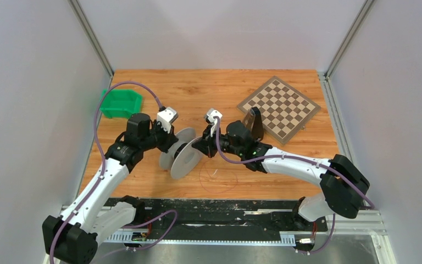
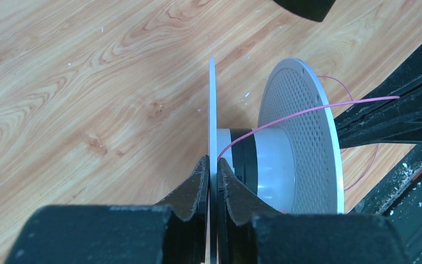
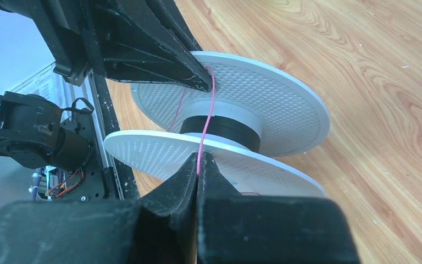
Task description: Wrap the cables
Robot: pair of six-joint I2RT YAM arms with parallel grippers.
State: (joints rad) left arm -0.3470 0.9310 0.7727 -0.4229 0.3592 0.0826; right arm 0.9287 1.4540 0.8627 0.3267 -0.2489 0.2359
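A grey plastic spool (image 1: 182, 154) with two perforated discs is held off the table between my arms. My left gripper (image 2: 212, 165) is shut on the edge of one thin disc (image 2: 212, 104). The thin reddish-pink wire (image 2: 307, 110) runs from the spool's hub over the other disc (image 2: 302, 137) to my right gripper (image 3: 199, 165), which is shut on the wire (image 3: 209, 121) just beside the spool (image 3: 264, 93). In the top view the rest of the wire lies in a loose loop (image 1: 218, 187) on the table below the right gripper (image 1: 200, 147).
A green bin (image 1: 122, 103) stands at the far left. A chessboard (image 1: 279, 107) lies at the far right, with a dark upright piece (image 1: 253, 124) at its near corner. A black rail (image 1: 209, 212) runs along the table's near edge.
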